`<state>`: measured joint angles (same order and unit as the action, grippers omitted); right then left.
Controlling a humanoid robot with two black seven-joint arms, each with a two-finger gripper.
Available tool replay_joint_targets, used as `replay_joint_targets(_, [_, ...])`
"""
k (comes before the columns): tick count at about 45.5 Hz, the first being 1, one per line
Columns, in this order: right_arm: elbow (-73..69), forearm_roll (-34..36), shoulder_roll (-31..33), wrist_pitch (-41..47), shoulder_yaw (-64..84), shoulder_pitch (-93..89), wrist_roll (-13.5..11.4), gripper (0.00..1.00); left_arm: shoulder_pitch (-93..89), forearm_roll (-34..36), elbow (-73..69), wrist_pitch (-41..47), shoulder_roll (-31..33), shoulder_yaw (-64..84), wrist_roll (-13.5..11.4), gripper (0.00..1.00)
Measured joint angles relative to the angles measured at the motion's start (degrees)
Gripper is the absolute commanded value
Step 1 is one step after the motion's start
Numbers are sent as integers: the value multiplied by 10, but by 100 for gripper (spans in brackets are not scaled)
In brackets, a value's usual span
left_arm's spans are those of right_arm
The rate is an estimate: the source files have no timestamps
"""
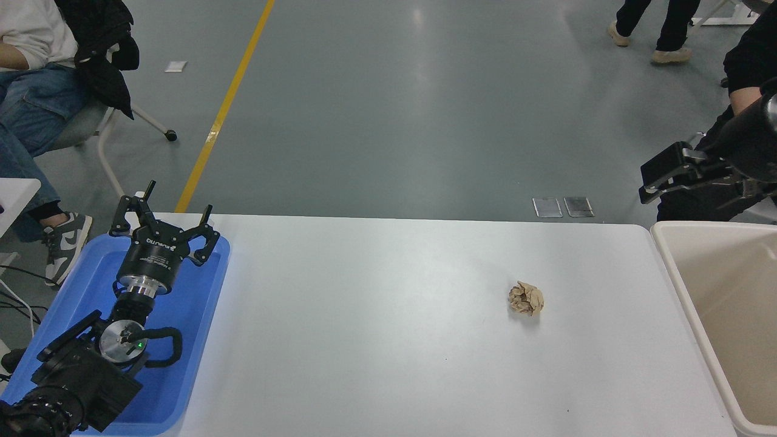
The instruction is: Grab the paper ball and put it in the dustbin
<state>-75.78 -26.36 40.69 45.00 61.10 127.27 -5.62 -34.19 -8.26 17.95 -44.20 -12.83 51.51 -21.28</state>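
The paper ball, a small crumpled tan wad, lies on the white table, right of centre. The beige dustbin stands at the table's right end, a few hand widths right of the ball. My right gripper comes in from the right edge and hangs in the air beyond the table's far edge, above the bin's far corner and well away from the ball. It is seen side-on, and I cannot tell how it stands. My left gripper is parked open and empty over the blue tray at the lower left.
A person sits on a chair at the upper left beyond the table. Another person in black is at the right edge behind my right arm. Someone's legs show at the top right. Grey floor with a yellow line lies beyond the table.
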Motion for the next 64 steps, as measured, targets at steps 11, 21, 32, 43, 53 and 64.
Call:
replay_joint_targets(11, [0,0,5,0,0,-1,0,100,0,0,0,0,0,0,0,100])
replay_joint_targets(21, [0,-1,6,0,1,-1,0,100,0,0,0,0,0,0,0,100])
replay_joint_targets(32, [0,-1,7,0,1,-5,0,100,0,0,0,0,0,0,0,100])
replay_joint_targets(43, [4,-2,7,0,1,-8,0,100,0,0,0,0,0,0,0,100])
replay_joint_targets(53, [6,-2,7,0,-8,-16,0,100,0,0,0,0,0,0,0,100])
replay_joint_targets(64, [23,3,10,0,-13,-33,1,100,0,0,0,0,0,0,0,100])
